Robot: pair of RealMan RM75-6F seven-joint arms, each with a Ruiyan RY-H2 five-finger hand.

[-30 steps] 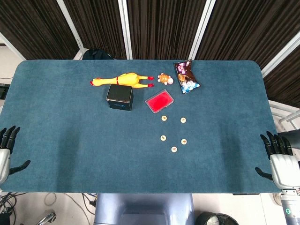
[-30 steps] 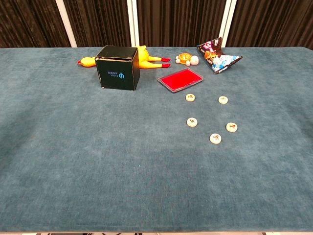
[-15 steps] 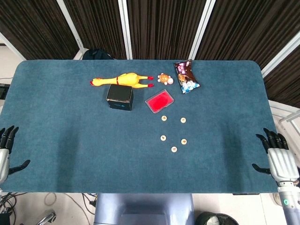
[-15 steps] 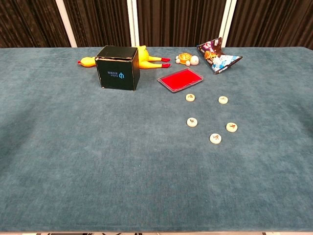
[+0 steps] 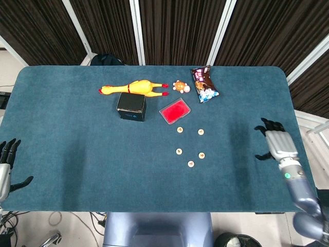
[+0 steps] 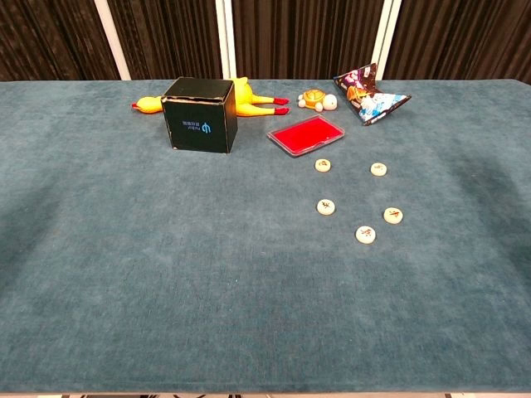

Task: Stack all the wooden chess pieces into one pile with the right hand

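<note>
Five wooden chess pieces (image 5: 190,143) are lying flat and apart on the blue counter (image 5: 77,139), just in front of the red tray (image 5: 175,111); none stacked yet. Nearest one to me is the front piece (image 5: 190,164).

My right hand (image 5: 275,144) is hovering over the counter's right side, well apart from the pieces, fingers (image 5: 267,125) spread and holding nothing. My left hand (image 5: 5,164) is hovering over the left side, fingers apart, empty. Neither hand is showing in the chest view.

Handling, as I judge it: small discs, light, stiff, probably smooth-faced, so liable to slide or flip on the cloth if nudged. Low profile is leaving little rim to catch. I'm planning to pinch each across its rim, thumb against a fingertip, coming from above, and set it down level so the pile isn't toppling.

Black box (image 5: 131,106), rubber chicken (image 5: 134,88), toy turtle (image 5: 180,86) and snack bag (image 5: 204,83) are sitting behind, out of the way.
</note>
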